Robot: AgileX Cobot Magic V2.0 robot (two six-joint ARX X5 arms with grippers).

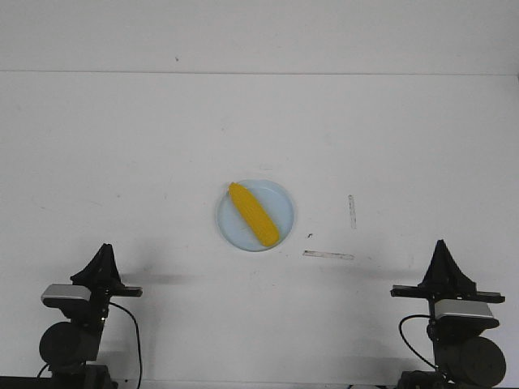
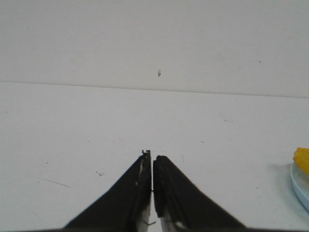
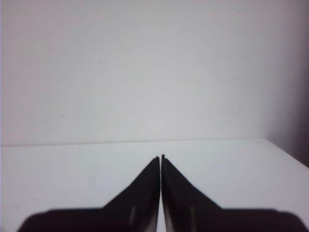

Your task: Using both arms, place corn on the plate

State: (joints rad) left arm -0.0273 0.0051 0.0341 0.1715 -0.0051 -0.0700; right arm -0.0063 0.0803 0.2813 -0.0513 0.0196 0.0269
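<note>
Nearest the camera, stood two black jointed robot arms with grey-white camera blocks, one at each lower corner of the white counter [image 1: 162, 146]. Left black gripper [image 1: 104, 248] pointed forward, jaws pressed together with only a hairline slit between them, clasping nothing; confirmed in the left wrist view [image 2: 152, 155], where both black fingers met at the tips over bare white surface. Right black gripper [image 1: 442, 244] likewise clenched and empty, tips touching in the right wrist view [image 3: 161, 157]. Both well apart from the plate, one to each side of it and nearer the camera.

Farther out, near the counter's middle, lay the round, shallow pale light-blue plastic plate [image 1: 282, 203]. Resting on it, the smooth bright yellow-orange corn cob [image 1: 253, 214], set diagonally across the plate's middle, tapered end toward the far left rim, blunt end toward the near rim. Seen also at the edge of the left wrist view: a sliver of plate rim [image 2: 298, 186] with a bit of corn [image 2: 302, 157] above it.

Just right of the plate, two thin pale strips [image 1: 328, 255] on the counter, one lying crosswise, the other [image 1: 352, 211] lengthwise, neither touching the plate. Beyond, the counter's far edge against a white wall [image 1: 259, 32].
</note>
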